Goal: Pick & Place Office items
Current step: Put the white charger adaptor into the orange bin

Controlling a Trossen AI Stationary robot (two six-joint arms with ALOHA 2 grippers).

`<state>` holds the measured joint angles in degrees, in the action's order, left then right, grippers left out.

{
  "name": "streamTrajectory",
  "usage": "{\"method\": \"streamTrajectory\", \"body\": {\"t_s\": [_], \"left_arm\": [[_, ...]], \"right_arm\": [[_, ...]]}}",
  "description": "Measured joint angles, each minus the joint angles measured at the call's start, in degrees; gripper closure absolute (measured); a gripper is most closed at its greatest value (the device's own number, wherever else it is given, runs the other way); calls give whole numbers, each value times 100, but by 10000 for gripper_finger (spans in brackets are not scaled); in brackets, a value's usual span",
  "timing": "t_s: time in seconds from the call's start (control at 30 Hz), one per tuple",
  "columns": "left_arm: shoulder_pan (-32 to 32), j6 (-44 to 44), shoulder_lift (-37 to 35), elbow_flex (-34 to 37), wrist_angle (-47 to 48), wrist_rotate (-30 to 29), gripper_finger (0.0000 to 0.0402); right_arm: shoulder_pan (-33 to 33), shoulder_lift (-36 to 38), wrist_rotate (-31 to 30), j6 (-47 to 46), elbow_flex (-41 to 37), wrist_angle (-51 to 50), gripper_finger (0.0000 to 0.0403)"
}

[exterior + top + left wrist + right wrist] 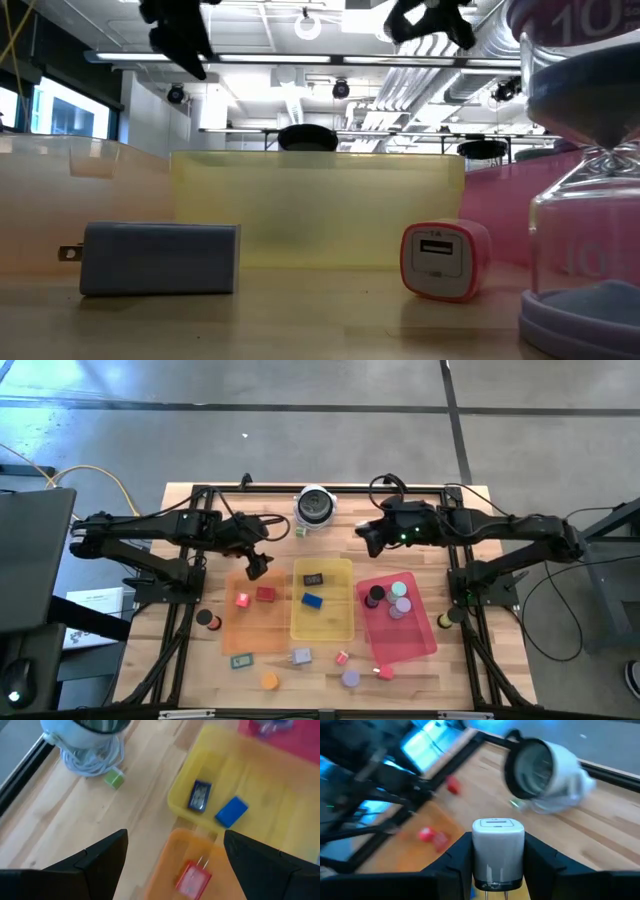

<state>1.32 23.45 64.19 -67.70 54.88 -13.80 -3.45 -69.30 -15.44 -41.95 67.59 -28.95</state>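
Note:
My right gripper (368,540) hangs above the table's far middle, shut on a white charger block (498,845). My left gripper (258,566) is open and holds nothing. It hovers over the far edge of the orange tray (228,638), and a red plug (194,879) lies in the tray below it. A black block (199,796) and a blue block (231,811) lie in the yellow tray (322,628). Several hourglasses (398,600) sit in the red tray (412,645). More small pieces lie loose near the table's near edge, among them a grey charger (160,258) and a pink one (445,260). My right gripper pinches the white charger block between its two fingers, one on each side wall (476,851). The block's rounded end (497,824) points away from the wrist and its metal prongs (495,892) point back toward it. The block is lifted clear of the table.
A round silver-and-black object (315,507) with a coiled white cable sits at the far edge, with a small green cube (114,778) beside it. In the low view an hourglass (590,200) stands at the near right. Bare wood (200,680) lies at the near left.

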Motion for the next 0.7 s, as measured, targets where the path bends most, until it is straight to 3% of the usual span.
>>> {"method": "streamTrajectory", "body": {"t_s": [0.27, 0.43, 0.7], "left_arm": [[0, 27, 255, 0, -1389, 119, 79], [-69, -863, 288, 0, -2562, 323, 79], [-188, -2236, 316, 0, -3981, 278, 79]], "right_arm": [[46, -2, 704, 128, 0, 867, 285], [75, -55, 1143, 155, 0, 1236, 285], [272, -57, 1146, 170, 0, 1375, 285]]}}
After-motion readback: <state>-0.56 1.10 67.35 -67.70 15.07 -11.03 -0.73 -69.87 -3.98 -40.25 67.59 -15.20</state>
